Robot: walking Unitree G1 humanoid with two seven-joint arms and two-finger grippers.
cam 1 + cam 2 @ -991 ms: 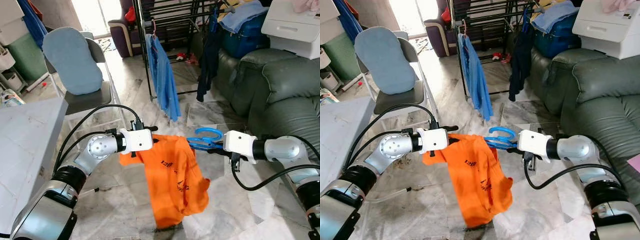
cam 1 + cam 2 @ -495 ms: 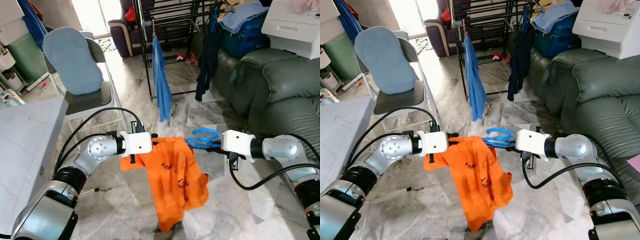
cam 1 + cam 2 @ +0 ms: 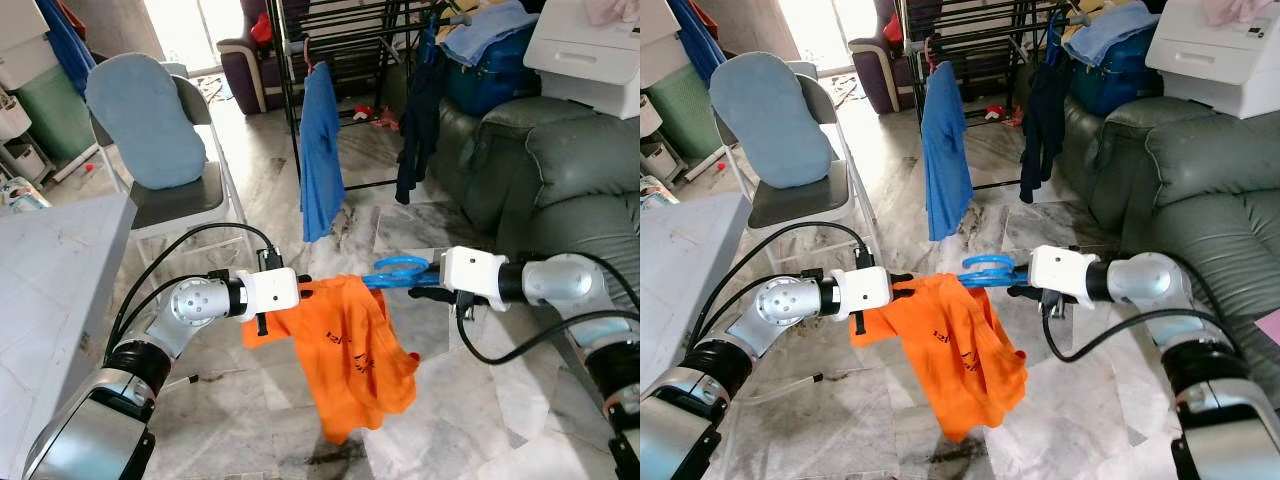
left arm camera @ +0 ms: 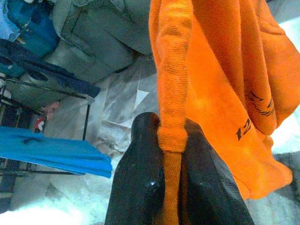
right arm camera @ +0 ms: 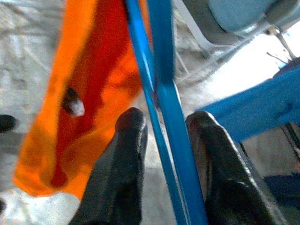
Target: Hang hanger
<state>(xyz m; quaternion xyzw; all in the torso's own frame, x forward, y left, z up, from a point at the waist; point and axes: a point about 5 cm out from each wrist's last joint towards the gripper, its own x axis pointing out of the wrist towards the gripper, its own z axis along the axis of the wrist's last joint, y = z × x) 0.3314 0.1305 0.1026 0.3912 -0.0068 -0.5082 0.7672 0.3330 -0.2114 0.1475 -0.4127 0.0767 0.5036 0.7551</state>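
An orange shirt [image 3: 350,350] hangs between my two arms above the marble floor. My left gripper [image 3: 300,290] is shut on a fold of its collar edge, seen up close in the left wrist view as orange shirt cloth [image 4: 225,70] pinched between the black fingers [image 4: 140,178]. A blue hanger [image 3: 400,268] reaches into the shirt from the right. My right gripper [image 3: 425,285] is open around it, and in the right wrist view the hanger's blue bars [image 5: 164,93] run between the fingers [image 5: 126,154]. Ahead stands a black clothes rack [image 3: 290,100].
A blue shirt [image 3: 322,150] and a dark garment [image 3: 415,120] hang on the rack. A folding chair with a blue cushion [image 3: 145,120] stands at the left, a grey table [image 3: 50,290] nearer left, and a green sofa [image 3: 560,170] on the right.
My right gripper has lifted the hanger a little and drawn it left. The orange shirt has bunched and swung, and the blue shirt on the rack has turned.
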